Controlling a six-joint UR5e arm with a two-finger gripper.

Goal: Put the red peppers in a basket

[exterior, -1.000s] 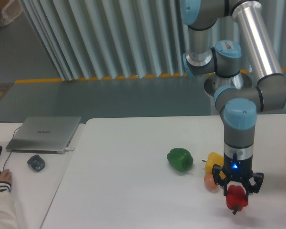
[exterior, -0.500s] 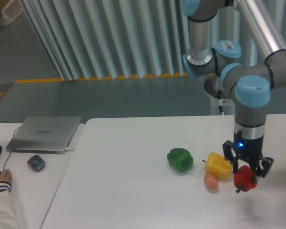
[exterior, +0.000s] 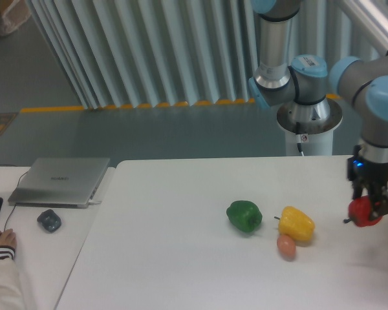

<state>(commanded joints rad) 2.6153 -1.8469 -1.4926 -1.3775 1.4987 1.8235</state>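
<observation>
Fingers (exterior: 377, 197) clamped on the red pepper (exterior: 363, 212), held clear of the table (exterior: 181, 258) near its right edge. Gripper (exterior: 370, 208) points down, stem pokes out at 9 o'clock. Yellow pepper (exterior: 297, 223) sits on the table at 9 o'clock from the red one, well apart. Small orange-pink egg (exterior: 286, 246) touches it at 7 o'clock. Green pepper (exterior: 244, 216) further at 9 o'clock. Laptop (exterior: 60, 181) and mouse (exterior: 49, 220) far left, a person's hand (exterior: 1, 241) at the edge.
</observation>
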